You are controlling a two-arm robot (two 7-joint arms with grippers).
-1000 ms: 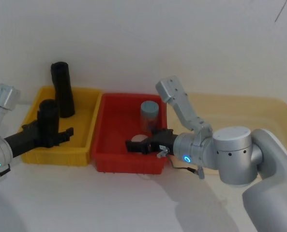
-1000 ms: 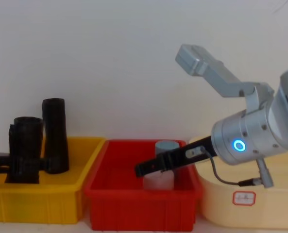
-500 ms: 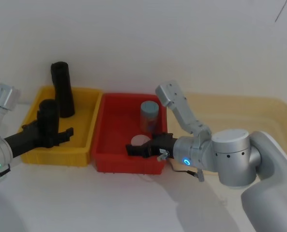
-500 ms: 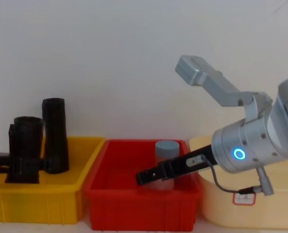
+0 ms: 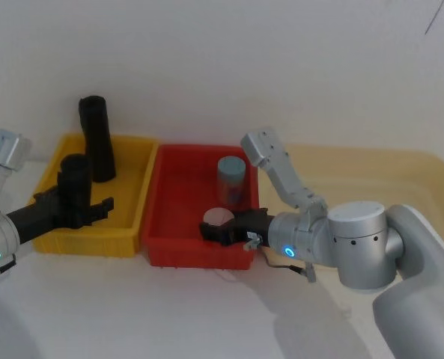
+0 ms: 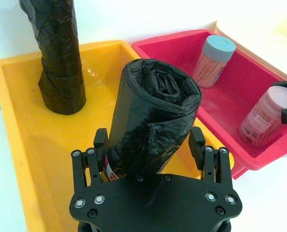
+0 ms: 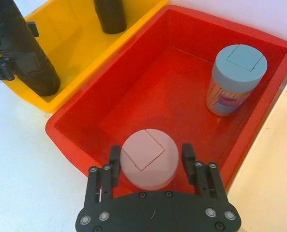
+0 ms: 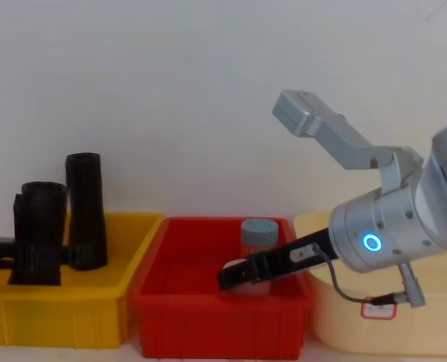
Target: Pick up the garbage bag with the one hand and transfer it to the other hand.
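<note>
The garbage bag (image 5: 73,187), a thick black crinkly roll, stands upright over the yellow bin (image 5: 124,239). My left gripper (image 5: 75,209) is open around its lower part, a finger on each side (image 6: 150,121). From the chest it shows at the far left (image 8: 38,234). My right gripper (image 5: 220,228) is low inside the red bin (image 5: 192,250). It is open, with its fingers either side of a pink-lidded jar (image 7: 148,157) and small gaps showing.
A slimmer black roll (image 5: 96,138) stands at the back of the yellow bin. A blue-lidded jar (image 5: 230,178) stands at the back of the red bin. A cream tub (image 5: 371,172) lies to the right, behind my right arm.
My right gripper has sunk lower into the red bin, around the pink-lidded jar. The left gripper and the garbage bag have not moved.
</note>
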